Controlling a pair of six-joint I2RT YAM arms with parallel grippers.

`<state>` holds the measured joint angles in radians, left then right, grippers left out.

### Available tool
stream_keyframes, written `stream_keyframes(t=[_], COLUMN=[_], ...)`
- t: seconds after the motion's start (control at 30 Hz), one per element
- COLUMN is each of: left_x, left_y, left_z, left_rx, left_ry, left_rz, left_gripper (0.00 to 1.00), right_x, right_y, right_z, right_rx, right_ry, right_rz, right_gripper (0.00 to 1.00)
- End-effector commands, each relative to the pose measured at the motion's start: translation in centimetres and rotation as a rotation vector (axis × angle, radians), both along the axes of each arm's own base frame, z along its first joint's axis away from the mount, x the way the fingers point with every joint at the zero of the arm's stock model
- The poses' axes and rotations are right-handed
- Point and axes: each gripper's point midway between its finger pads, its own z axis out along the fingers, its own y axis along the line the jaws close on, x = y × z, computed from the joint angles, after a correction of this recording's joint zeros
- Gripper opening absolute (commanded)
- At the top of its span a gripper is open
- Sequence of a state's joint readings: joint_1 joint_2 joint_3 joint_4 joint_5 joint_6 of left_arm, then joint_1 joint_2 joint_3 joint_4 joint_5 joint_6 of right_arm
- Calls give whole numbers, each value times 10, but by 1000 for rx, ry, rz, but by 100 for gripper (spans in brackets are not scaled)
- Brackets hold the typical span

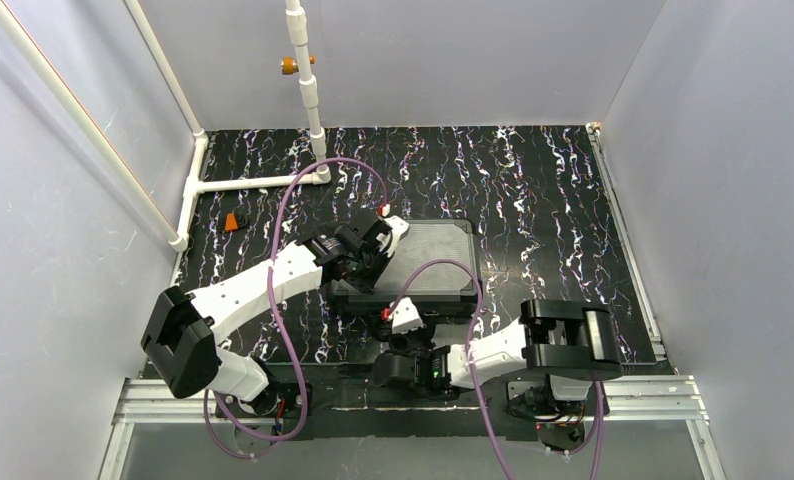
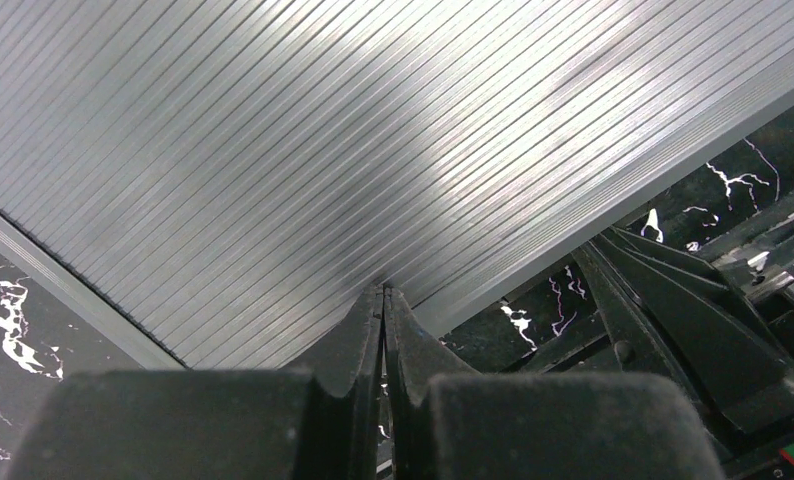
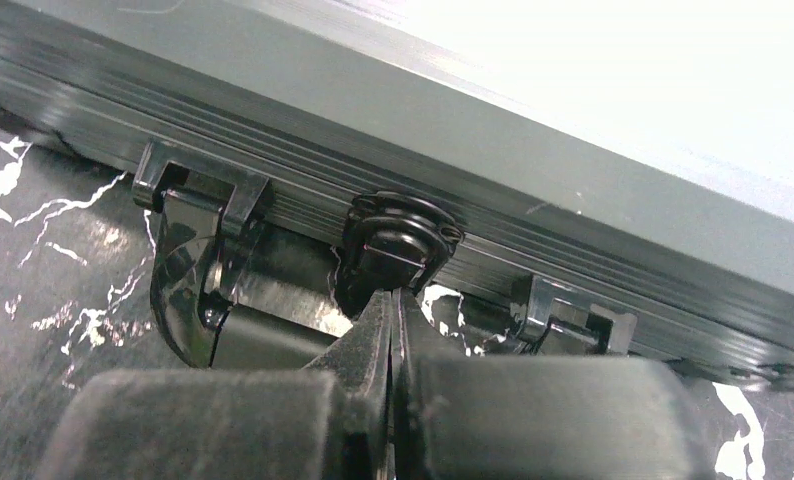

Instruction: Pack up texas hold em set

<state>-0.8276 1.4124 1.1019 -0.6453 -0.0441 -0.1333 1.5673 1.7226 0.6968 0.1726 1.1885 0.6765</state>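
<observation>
The texas hold em set shows as a closed silver-grey case [image 1: 433, 255] lying flat in the middle of the marbled mat; its contents are hidden. My left gripper [image 1: 371, 272] is shut, and its tips [image 2: 383, 292] rest on the ribbed lid [image 2: 323, 150] near the case's near-left corner. My right gripper [image 1: 401, 322] is also shut and empty, low at the case's front side. Its tips [image 3: 391, 295] sit just under the round centre latch [image 3: 398, 240], beside the black carry handle [image 3: 223, 320].
A small red-orange piece [image 1: 235, 222] lies on the mat at the far left. A white pipe frame [image 1: 253, 183] runs along the back left, with an upright pipe [image 1: 308, 90]. Grey walls enclose the mat; a metal rail [image 1: 633, 395] lines the near edge.
</observation>
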Motion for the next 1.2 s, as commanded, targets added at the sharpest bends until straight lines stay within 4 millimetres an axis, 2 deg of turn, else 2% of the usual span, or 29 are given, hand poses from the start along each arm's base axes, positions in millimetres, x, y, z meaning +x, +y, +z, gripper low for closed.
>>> stream_keyframes(t=[0.0, 0.1, 0.2, 0.33, 0.53, 0.6, 0.9, 0.97, 1.07, 1.17], left_x=[-33, -33, -32, -30, -22, -19, -1, 1, 1, -2], left_y=[33, 33, 33, 34, 35, 36, 33, 34, 36, 40], left_z=[-30, -30, -29, -23, -9, 0, 40, 52, 66, 79], left_rx=[153, 154, 152, 143, 110, 89, 0, -24, -57, -83], left_ry=[143, 140, 134, 109, 45, 7, -140, -169, -204, -230], left_rz=[-8, -7, -6, 2, 23, 33, 92, 105, 113, 123], left_gripper=[0, 0, 0, 0, 0, 0, 0, 17, 38, 65], right_x=[8, 9, 8, 6, -4, -6, -11, -10, -8, -3], right_y=[-29, -27, -28, -29, -17, -21, -27, -27, -25, -21], right_z=[-55, -52, -36, 1, 64, 78, 138, 146, 158, 171], right_rx=[-116, -119, -89, -27, 98, 104, 152, 141, 128, 136], right_ry=[58, 52, 54, 58, 87, 89, 70, 65, 63, 54], right_rz=[-55, -61, -62, -42, 89, 118, 206, 215, 223, 234], right_gripper=[1, 1, 1, 1, 1, 2, 34, 41, 57, 69])
